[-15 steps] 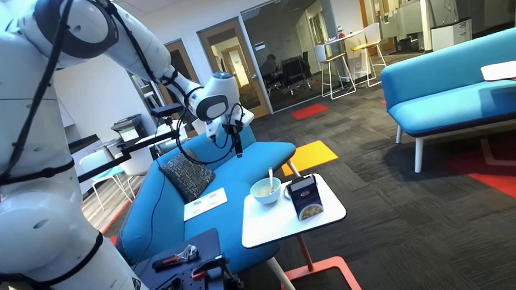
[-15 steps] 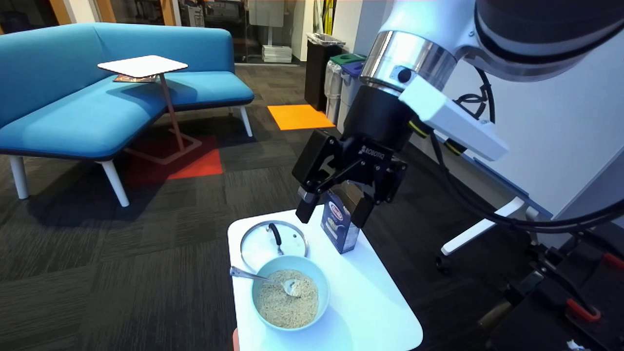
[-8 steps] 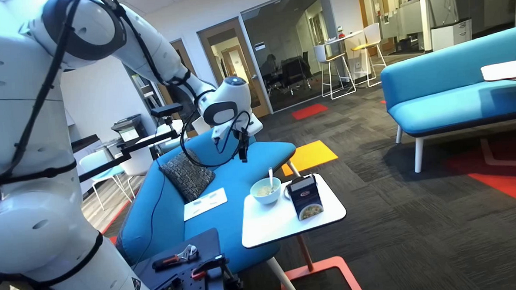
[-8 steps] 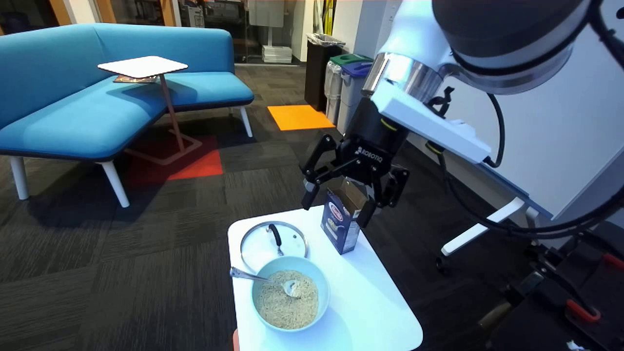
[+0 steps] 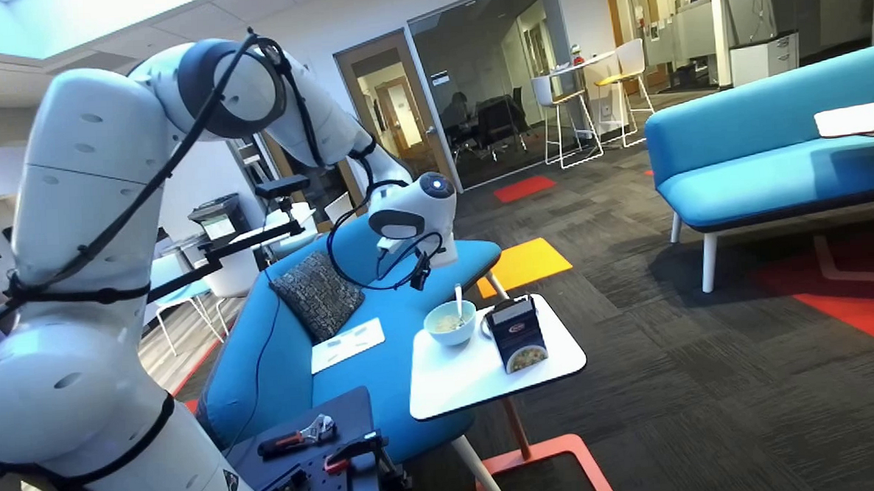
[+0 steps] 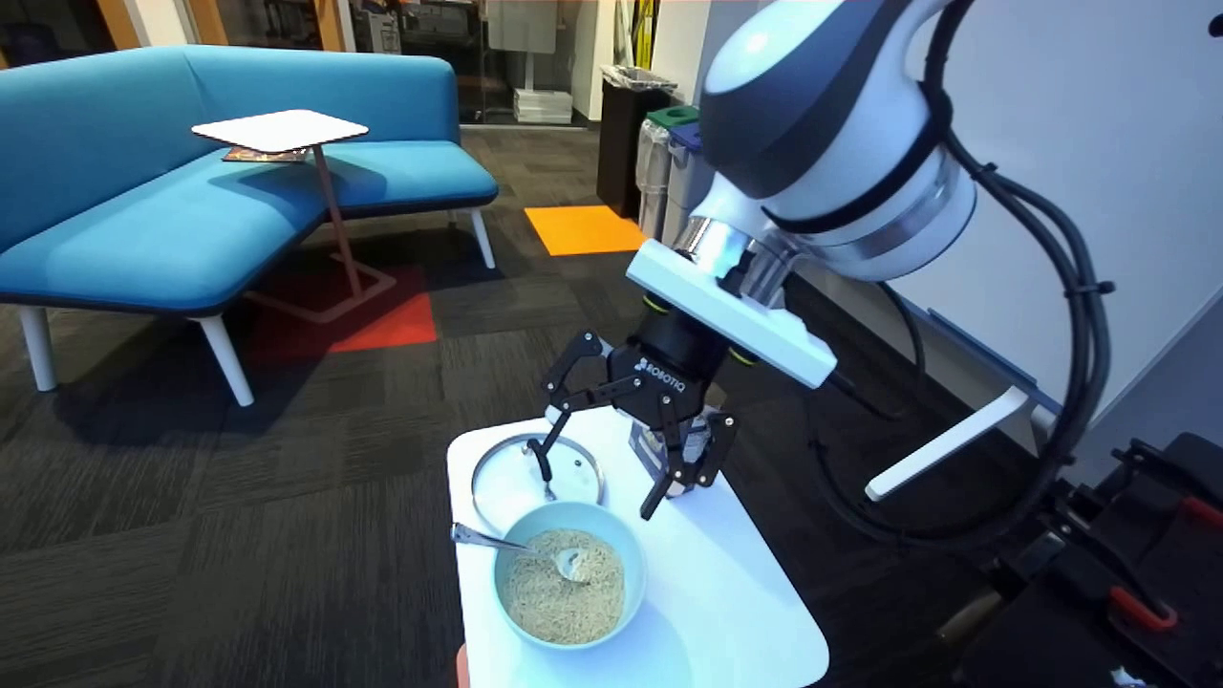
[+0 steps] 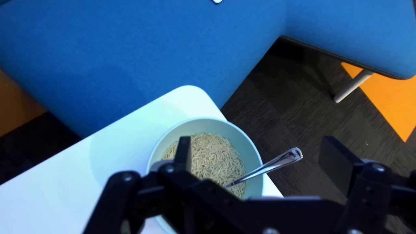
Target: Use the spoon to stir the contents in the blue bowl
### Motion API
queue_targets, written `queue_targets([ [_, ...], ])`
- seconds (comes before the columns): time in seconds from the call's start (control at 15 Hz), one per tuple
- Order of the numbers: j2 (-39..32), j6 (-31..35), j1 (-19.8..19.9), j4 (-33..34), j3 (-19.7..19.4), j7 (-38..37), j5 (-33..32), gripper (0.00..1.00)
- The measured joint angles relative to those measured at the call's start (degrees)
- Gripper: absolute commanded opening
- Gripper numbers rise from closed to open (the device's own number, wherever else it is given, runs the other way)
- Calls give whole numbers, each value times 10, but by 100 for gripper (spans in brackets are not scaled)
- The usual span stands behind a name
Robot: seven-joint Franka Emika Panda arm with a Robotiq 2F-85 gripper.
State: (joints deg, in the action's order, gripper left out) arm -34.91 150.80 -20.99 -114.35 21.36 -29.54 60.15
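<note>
The blue bowl, pale blue-green, shows in both exterior views and in the wrist view. It holds rice-like grains. A metal spoon rests in it, its bowl end on the grains and its handle over the rim; its handle also shows in an exterior view and the wrist view. My gripper is open and empty, above and beside the bowl. In the wrist view the spoon handle appears between the open fingers, lower than them; the spoon's bowl end is hidden there.
The white table also bears a glass lid with a black handle beside the bowl, and a dark navy box partly hidden behind my gripper. A blue couch adjoins the table. A tool bench stands near my base.
My arm has come down and moved closer to the bowl and lid, the gripper tilting on the way. The gripper stays open. The bowl, spoon, lid and box have not moved.
</note>
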Motion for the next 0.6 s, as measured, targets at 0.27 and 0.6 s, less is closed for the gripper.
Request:
queue_targets([
  [0.27, -49, -16, 16, 48, 19, 132, 136, 100],
  [0.6, -47, -25, 10, 53, 13, 167, 161, 100],
])
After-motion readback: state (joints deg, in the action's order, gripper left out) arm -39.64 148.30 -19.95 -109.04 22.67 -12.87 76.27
